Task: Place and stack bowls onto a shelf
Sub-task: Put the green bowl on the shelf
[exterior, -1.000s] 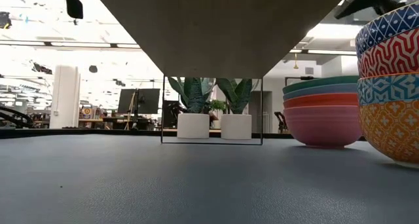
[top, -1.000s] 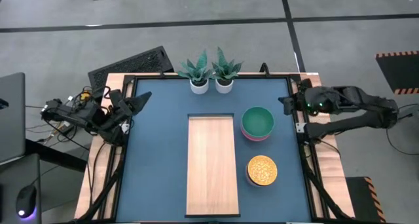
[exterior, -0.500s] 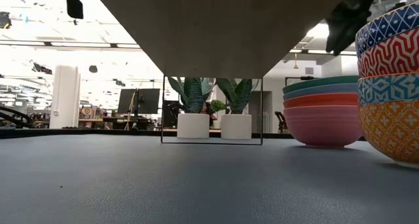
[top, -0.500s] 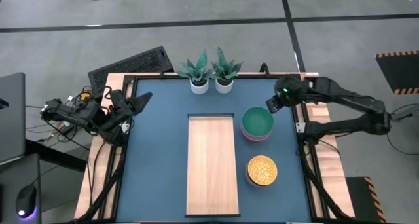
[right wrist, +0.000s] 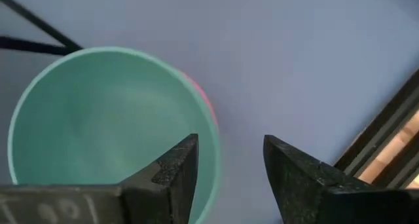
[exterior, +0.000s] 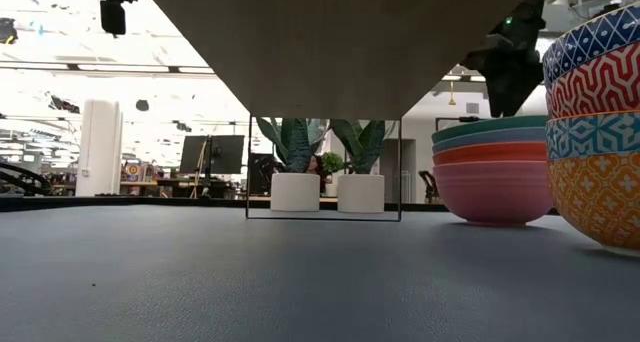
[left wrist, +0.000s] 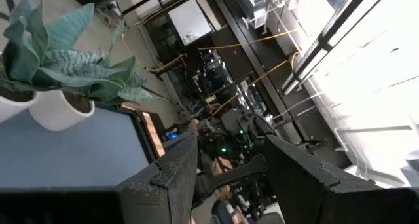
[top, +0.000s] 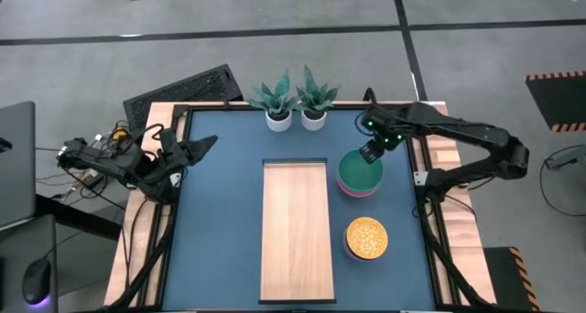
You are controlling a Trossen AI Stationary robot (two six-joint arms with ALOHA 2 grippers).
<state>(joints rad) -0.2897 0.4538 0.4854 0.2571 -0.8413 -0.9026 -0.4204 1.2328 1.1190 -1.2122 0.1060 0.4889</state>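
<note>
A stack of large bowls, teal on top [top: 360, 170] with blue, orange-red and pink under it [exterior: 490, 172], stands on the blue tabletop, right of the light wooden shelf [top: 295, 231]. A stack of small patterned bowls, yellow on top [top: 366, 237], stands nearer the front and also shows in the low view [exterior: 598, 132]. My right gripper [top: 371, 154] is open and hovers just above the teal bowl's far right rim [right wrist: 196, 112]; its own view [right wrist: 229, 165] looks down into the teal bowl. My left gripper [top: 198, 147] is open and empty at the table's left edge.
Two white plant pots [top: 279, 121] [top: 313, 120] stand at the table's far edge, behind the shelf. The black frame rail [top: 421, 180] runs along the table's right side. Bare blue tabletop [top: 220, 221] lies left of the shelf.
My right gripper has swung from the table's right edge toward the left and come down over the stack of large bowls, and now hangs above the teal bowl's far rim. The bowls have stayed in place.
</note>
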